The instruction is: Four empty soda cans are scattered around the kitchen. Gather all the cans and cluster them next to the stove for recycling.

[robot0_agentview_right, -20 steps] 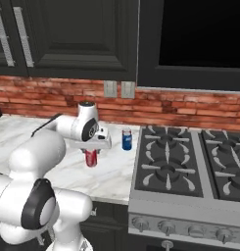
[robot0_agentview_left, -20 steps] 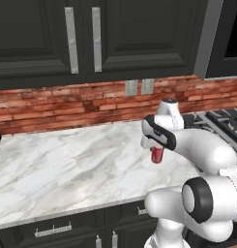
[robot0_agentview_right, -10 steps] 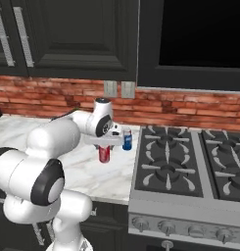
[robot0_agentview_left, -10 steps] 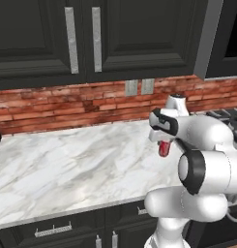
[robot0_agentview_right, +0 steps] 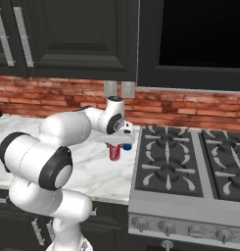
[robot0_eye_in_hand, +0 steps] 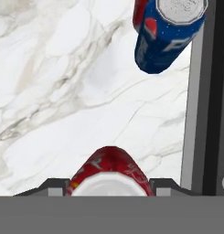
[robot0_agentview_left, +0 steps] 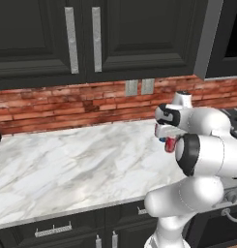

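Observation:
A red soda can (robot0_agentview_right: 114,152) hangs upright just above the white marble counter, and my gripper (robot0_agentview_right: 114,145) is shut on it from above. In the hand view the red can (robot0_eye_in_hand: 109,170) sits between my fingertips. A blue soda can (robot0_eye_in_hand: 166,32) stands on the counter beyond it, right by the stove's steel edge (robot0_eye_in_hand: 202,91). From the right base view the blue can (robot0_agentview_right: 127,146) is mostly hidden behind my hand, next to the stove (robot0_agentview_right: 180,171). The left base view has the gripper (robot0_agentview_left: 169,140) and the red can (robot0_agentview_left: 170,145) near the counter's right end.
The marble counter (robot0_agentview_left: 66,169) stretches left of the arm, backed by a red brick wall (robot0_agentview_left: 66,104) with an outlet (robot0_agentview_left: 139,87). Dark upper cabinets (robot0_agentview_left: 91,34) hang overhead, and a black microwave (robot0_agentview_right: 200,34) sits above the stove.
The arm has carried the red can to the right, toward the stove and the blue can. The grip has stayed shut on it.

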